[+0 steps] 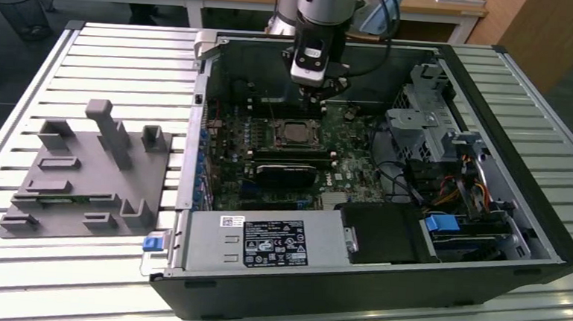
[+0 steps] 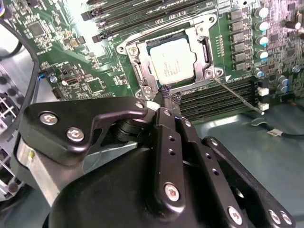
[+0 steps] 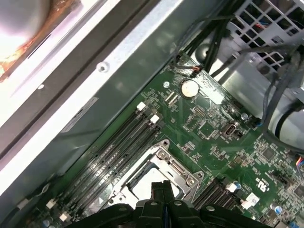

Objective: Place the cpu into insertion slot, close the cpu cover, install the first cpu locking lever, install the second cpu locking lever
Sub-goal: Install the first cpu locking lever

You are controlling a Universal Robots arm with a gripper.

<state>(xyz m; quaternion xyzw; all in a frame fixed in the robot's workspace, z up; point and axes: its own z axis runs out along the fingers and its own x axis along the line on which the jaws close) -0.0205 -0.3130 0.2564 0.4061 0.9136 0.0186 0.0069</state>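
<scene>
**A:** Start with the exterior view. What is there?

**B:** One black computer case (image 1: 358,299) lies open on a ribbed aluminium bench (image 1: 93,59). Beside it, on the exterior view's left, is one grey moulded fixture (image 1: 76,185) with several upright posts. One silvery boxy power supply (image 1: 261,241) sits at the case's near edge. The pincer (image 1: 313,95) hangs over the green board. The cpu (image 1: 294,135), a small tan square, lies just below it and slightly nearer the camera.

**A:** And the second wrist view?

**B:** The cpu's dull metal top is flat and square, seated in the insertion slot (image 2: 127,50). The cpu cover (image 2: 203,45), a thin bright steel frame, lies down around it. One wire locking lever (image 2: 237,96) angles out from a slot corner across the long black memory slots. The two matte black fingers (image 2: 165,124) are together, and I see nothing between them. Their tips stand just beside the slot's near corner, with the cpu just beyond them and apart from them.

**A:** The first wrist view?

**B:** The green motherboard (image 3: 213,128) runs beside a grey sheet-metal wall and carries one round shiny coin cell (image 3: 190,87). The pincer's joined tips point at the framed slot, very near its edge.
</scene>
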